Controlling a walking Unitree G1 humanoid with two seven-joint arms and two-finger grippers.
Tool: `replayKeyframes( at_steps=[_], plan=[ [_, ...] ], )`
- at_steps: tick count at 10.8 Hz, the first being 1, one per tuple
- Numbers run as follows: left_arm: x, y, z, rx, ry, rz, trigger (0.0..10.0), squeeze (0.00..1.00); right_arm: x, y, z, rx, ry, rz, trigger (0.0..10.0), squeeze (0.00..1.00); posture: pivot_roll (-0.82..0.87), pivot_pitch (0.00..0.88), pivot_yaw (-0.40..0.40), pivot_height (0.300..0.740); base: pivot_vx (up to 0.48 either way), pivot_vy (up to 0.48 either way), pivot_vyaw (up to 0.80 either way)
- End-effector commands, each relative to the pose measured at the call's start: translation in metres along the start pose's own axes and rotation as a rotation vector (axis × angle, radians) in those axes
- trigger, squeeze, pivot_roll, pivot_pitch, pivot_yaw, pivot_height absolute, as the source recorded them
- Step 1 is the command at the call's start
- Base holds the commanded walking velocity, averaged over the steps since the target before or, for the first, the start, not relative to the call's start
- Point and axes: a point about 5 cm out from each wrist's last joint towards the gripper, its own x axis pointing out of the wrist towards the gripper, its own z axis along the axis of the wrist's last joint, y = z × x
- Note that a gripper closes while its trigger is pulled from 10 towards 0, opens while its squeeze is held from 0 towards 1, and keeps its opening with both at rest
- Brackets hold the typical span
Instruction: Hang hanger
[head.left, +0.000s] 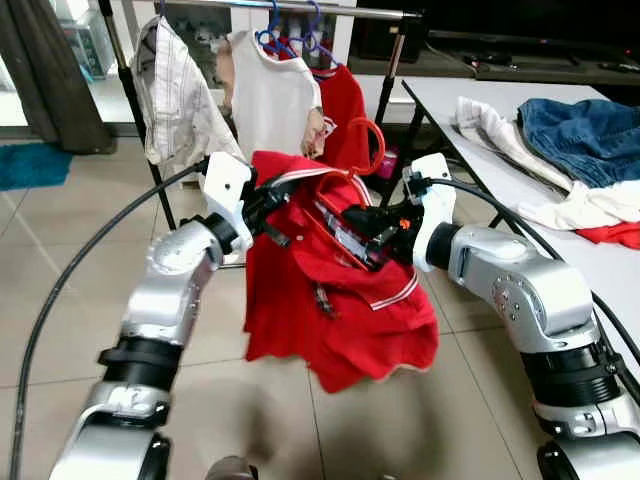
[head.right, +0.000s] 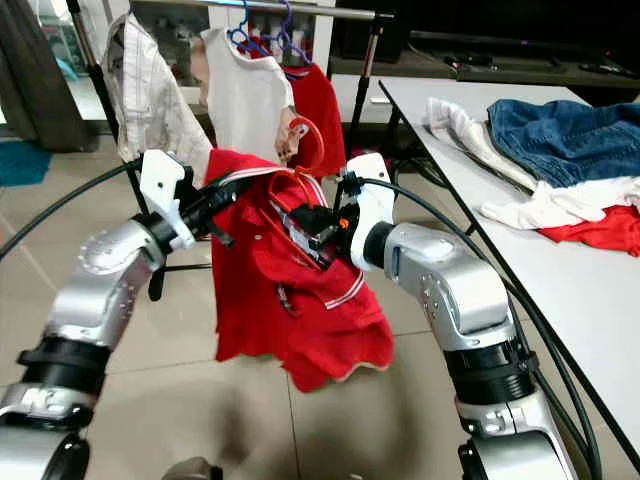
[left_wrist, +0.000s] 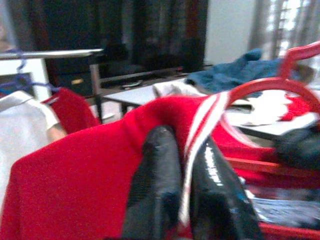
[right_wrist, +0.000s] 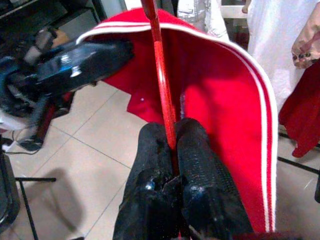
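Note:
A red shirt (head.left: 330, 300) with a white-striped collar hangs in the air between my two arms, in front of the clothes rail (head.left: 300, 10). A red hanger (head.left: 372, 140) sits inside it, its hook sticking up above the collar. My left gripper (head.left: 268, 200) is shut on the shirt's collar edge, which is pinched between the fingertips (left_wrist: 160, 180). My right gripper (head.left: 365, 235) is shut on the hanger's thin red bar (right_wrist: 159, 60), inside the neck opening. The shirt's lower half droops toward the tiled floor.
On the rail hang a striped shirt (head.left: 175, 90), a white shirt (head.left: 270, 100) and a red garment (head.left: 345, 100) on blue hangers (head.left: 290, 40). A person's hand (head.left: 315, 132) is by the white shirt. A white table (head.left: 600, 270) at right holds jeans (head.left: 585, 130) and other clothes.

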Motion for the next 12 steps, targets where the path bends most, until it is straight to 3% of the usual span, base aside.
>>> replayKeyframes(
  at_steps=[1,2,3,4,5,6,7,8,9,10,11,12],
  plan=[
    [-0.002,-0.002,0.008,0.004,-0.011,-0.080,10.0,1.00,-0.005,-0.005,0.013,-0.016,-0.045,-0.009,10.0,0.00,0.02,0.000,-0.055,0.740,0.000,0.000,0.00],
    [-0.013,0.000,0.020,-0.022,-0.021,-0.166,10.0,1.00,-0.006,-0.006,0.011,-0.016,-0.039,-0.008,10.0,0.00,0.02,0.000,-0.055,0.740,0.000,0.000,0.00],
    [-0.020,0.007,0.027,-0.002,-0.008,-0.173,10.0,1.00,-0.007,-0.006,0.010,-0.016,-0.035,-0.006,10.0,0.00,0.02,0.000,-0.055,0.740,0.000,0.000,0.00],
    [-0.024,0.035,0.023,0.131,0.118,0.013,10.0,1.00,-0.007,-0.007,0.010,-0.015,-0.033,-0.005,10.0,0.00,0.02,0.000,-0.054,0.740,0.000,0.000,0.00],
    [-0.026,0.045,0.023,0.149,0.135,0.092,10.0,1.00,-0.007,-0.006,0.010,-0.016,-0.032,-0.003,10.0,0.00,0.02,0.000,-0.053,0.740,0.000,0.000,0.00],
    [-0.029,0.062,0.030,0.177,0.136,0.253,10.0,1.00,-0.007,-0.005,0.011,-0.019,-0.032,0.006,10.0,0.00,0.02,0.000,-0.053,0.740,0.000,0.000,0.00],
    [-0.029,0.066,0.037,0.184,0.107,0.270,10.0,1.00,-0.008,-0.005,0.011,-0.025,-0.030,0.016,10.0,0.00,0.02,0.000,-0.056,0.740,0.000,0.000,0.00],
    [-0.019,0.052,0.054,0.130,-0.026,0.091,10.0,1.00,-0.011,-0.007,0.012,-0.039,-0.025,0.031,10.0,0.00,0.02,0.000,-0.060,0.740,0.000,0.000,0.00],
    [-0.011,0.040,0.064,0.084,-0.083,-0.056,10.0,1.00,-0.013,-0.007,0.013,-0.054,-0.018,0.058,10.0,0.00,0.02,0.000,-0.060,0.740,0.000,0.000,0.00],
    [0.001,0.021,0.068,0.062,-0.038,-0.309,10.0,1.00,-0.018,0.001,0.014,-0.127,0.009,0.167,10.0,0.00,0.02,0.000,-0.073,0.740,0.000,0.000,0.00],
    [0.004,0.015,0.064,0.046,0.038,-0.433,10.0,0.95,-0.021,0.004,0.014,-0.160,0.017,0.210,10.0,0.00,0.02,0.000,-0.071,0.740,0.000,0.000,0.00],
    [0.002,0.011,0.052,0.079,0.193,-0.604,10.0,0.00,-0.025,0.009,0.016,-0.211,0.027,0.268,10.0,0.00,0.01,0.000,-0.064,0.740,0.000,0.000,0.00]
  ],
)
